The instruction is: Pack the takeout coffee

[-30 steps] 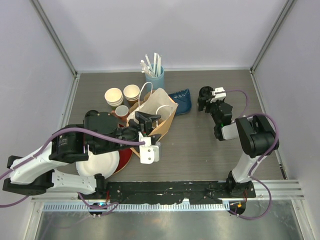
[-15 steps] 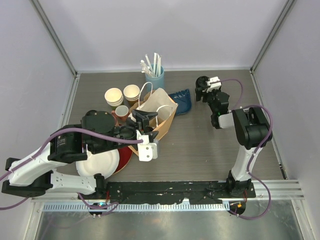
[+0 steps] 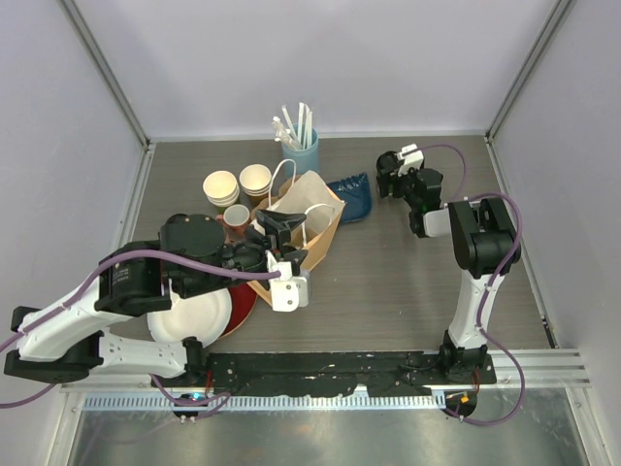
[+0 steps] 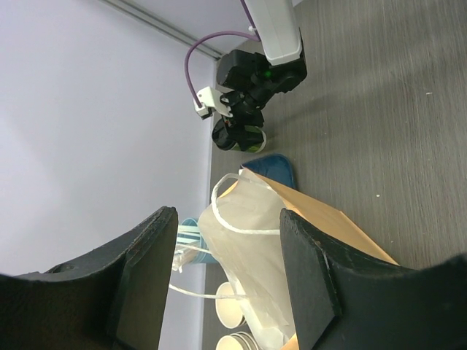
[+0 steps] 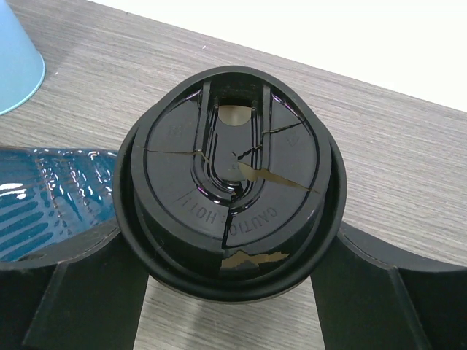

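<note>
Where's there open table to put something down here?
Bare wood runs from the paper bag to the right arm and its lidded cup, down to the front edge. The left is crowded: stacked cups, straw cup, blue pouch, plates.

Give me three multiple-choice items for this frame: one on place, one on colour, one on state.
1. The black-lidded cup sits: A. inside the paper bag; B. between the right arm's jaws, right of the blue pouch; C. on the plate.
2. The tall cup at the back edge is: A. red; B. light blue; C. black.
3. The black lid is: A. intact; B. missing; C. cracked.
B, the jaws flank it beside the pouch; B, its wall is pale blue; C, cracks cross its top.
</note>
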### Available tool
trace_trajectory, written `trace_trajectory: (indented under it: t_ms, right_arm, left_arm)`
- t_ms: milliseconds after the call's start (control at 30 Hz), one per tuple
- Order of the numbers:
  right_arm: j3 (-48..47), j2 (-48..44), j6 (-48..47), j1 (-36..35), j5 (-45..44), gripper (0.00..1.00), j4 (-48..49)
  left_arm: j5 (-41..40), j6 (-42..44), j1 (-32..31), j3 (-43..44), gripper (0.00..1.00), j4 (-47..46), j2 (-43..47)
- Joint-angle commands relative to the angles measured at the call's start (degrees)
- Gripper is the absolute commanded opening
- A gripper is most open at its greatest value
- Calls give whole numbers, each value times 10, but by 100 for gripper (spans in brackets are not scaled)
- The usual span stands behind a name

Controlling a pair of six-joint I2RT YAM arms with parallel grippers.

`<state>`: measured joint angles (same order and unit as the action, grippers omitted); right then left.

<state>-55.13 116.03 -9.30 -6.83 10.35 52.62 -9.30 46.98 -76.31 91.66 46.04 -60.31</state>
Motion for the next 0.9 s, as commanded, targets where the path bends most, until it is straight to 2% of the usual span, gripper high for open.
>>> trace_trajectory:
  t_ms: [0,33,133,333,533,700,867]
  right_arm:
    - [-16,-6,-11,4,23,73,-10]
    - [-12,-7,-11,4,27,80,-10]
    - [-10,-13,-12,6,39,92,-20]
    - [-1,-32,-30,7,56,93,-68]
    - [28,-106,-48,9,51,93,-96]
    - [48,-222,-101,20,77,93,-238]
    - [31,-304,-151,40,128,94,-371]
  left_arm:
    - [-7,7,3,21,62,-30,-1]
    - [-7,7,3,21,62,-28,-1]
    - [-5,7,3,21,62,-27,-2]
    - [-7,14,3,22,62,-27,0]
    - [-11,16,3,18,62,-25,5]
    - [-25,9,9,5,63,-24,17]
    - [-36,-48,39,-27,65,-28,35]
